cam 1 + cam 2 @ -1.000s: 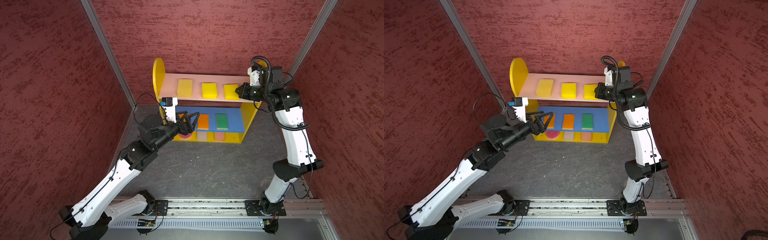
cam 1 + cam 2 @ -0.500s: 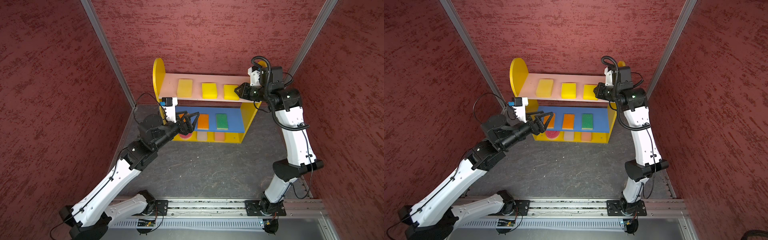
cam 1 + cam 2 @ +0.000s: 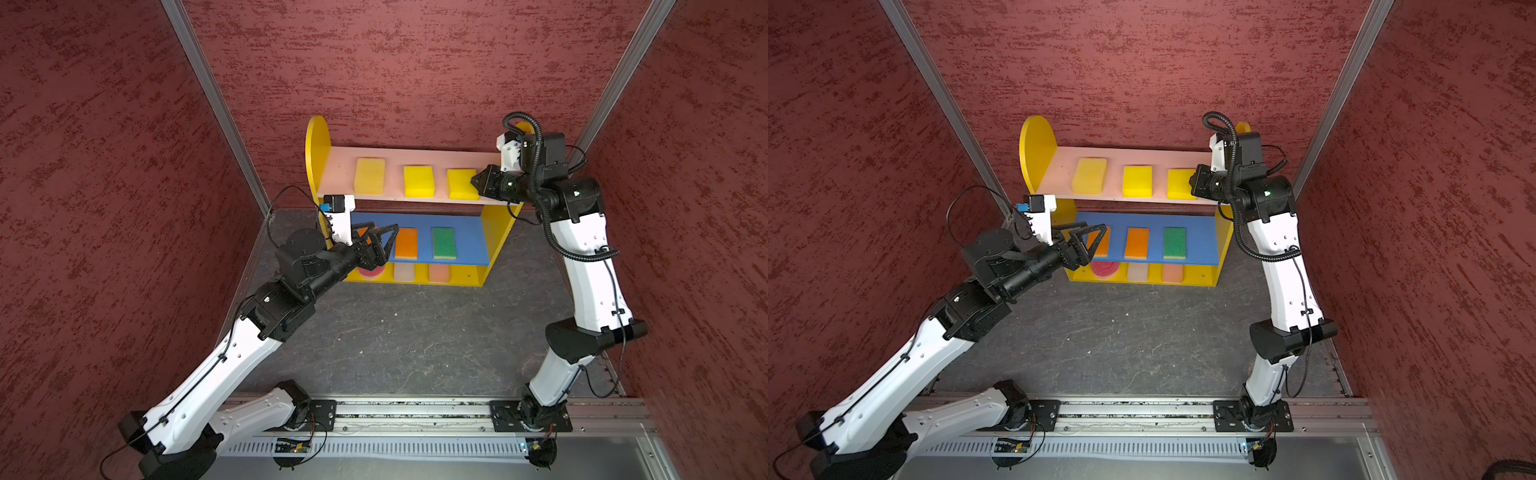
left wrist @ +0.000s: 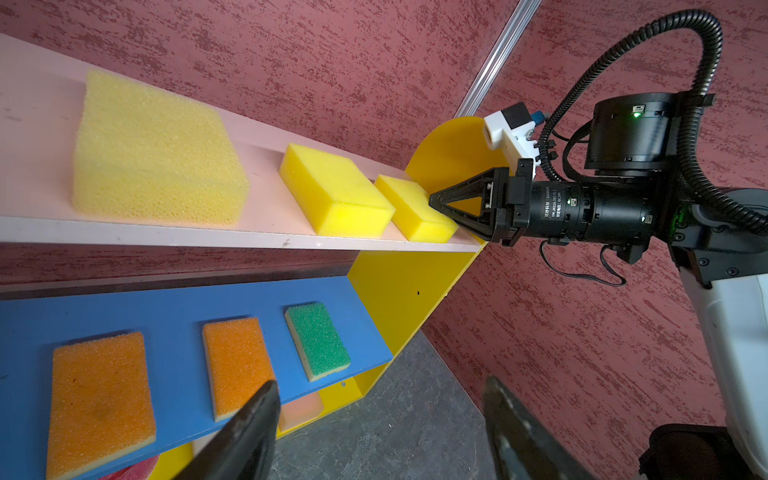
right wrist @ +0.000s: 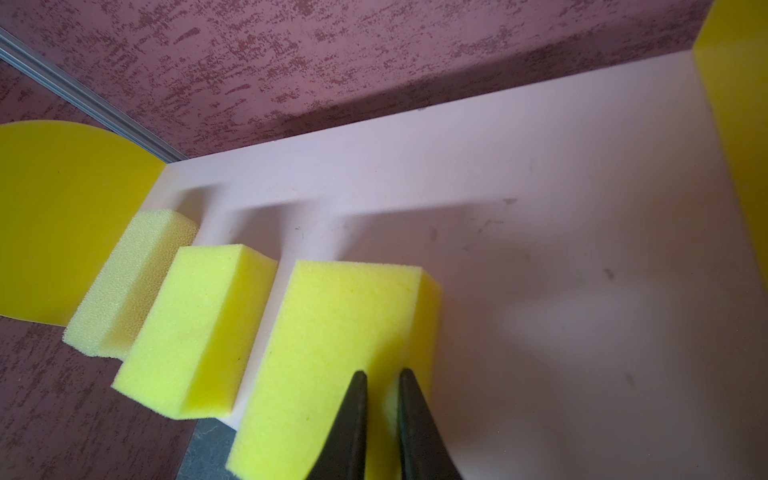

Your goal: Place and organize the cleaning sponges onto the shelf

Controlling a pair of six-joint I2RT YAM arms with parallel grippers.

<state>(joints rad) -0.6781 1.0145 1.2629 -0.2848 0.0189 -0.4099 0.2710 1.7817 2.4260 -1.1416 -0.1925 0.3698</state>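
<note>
R gripper, jaws near-shut, tip touching rightmost yellow sponge on pink board; L gripper spread, empty

Shelf: pink board with a yellow side panel at each end.
Sponges: three yellow blocks in a row near the board's front edge, with gaps between them: nearest sponge, middle sponge, and a paler, coarser farthest sponge.
Right gripper: two dark fingers almost together, tips over the nearest sponge.
Background: mottled red wall.

Three-tier shelf, three sponges per board
</note>
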